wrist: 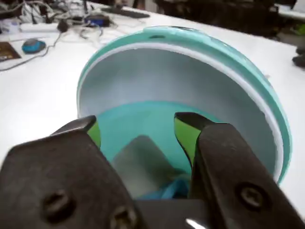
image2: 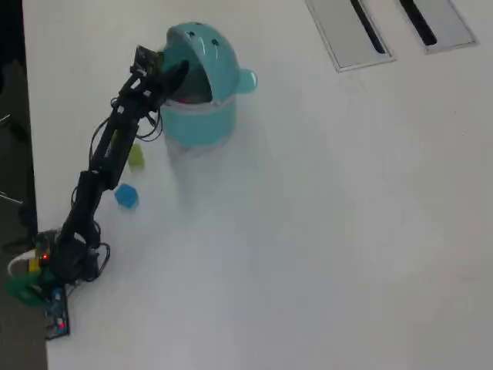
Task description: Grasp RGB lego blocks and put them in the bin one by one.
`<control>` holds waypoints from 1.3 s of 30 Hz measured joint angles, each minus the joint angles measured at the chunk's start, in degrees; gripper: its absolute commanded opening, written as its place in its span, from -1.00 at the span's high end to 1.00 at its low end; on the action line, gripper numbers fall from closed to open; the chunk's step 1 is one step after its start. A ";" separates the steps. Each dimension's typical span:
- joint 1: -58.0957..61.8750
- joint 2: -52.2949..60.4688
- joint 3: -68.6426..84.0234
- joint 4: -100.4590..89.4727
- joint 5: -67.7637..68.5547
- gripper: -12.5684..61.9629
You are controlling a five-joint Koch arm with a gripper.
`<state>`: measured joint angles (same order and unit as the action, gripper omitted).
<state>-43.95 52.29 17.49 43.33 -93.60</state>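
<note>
my end effector (wrist: 138,131) hangs at the mouth of the teal bin (image2: 202,116) near the bench's far left edge, jaws apart and empty, so red looks delivered while the yellow-green block (image2: 136,156) and blue block (image2: 126,196) wait outside.

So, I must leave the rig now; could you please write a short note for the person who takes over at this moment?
Gripper: open and empty, jaws apart right at the mouth of the bin.
Bin: teal, upright on the table, hooded lid facing the arm in the overhead view.
Yellow-green block and blue block: both on the table beside the arm, below the bin in the overhead view.
Red block: not on the table; something reddish shows in the bin mouth in the overhead view, so probably dropped in, not certain.
Left: pick up yellow-green and blue, one at a time.
</note>
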 measured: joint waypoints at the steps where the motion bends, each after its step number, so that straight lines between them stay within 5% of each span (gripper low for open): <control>1: 0.26 0.00 0.00 0.00 0.00 -0.10; 17: -4.13 -3.43 -26.46 25.22 -3.08 -0.20; 28: -8.88 0.44 -26.54 41.57 -5.80 -0.22; 39: -12.22 8.17 -26.54 46.23 9.84 -0.18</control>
<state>-56.16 60.47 -9.05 89.56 -83.76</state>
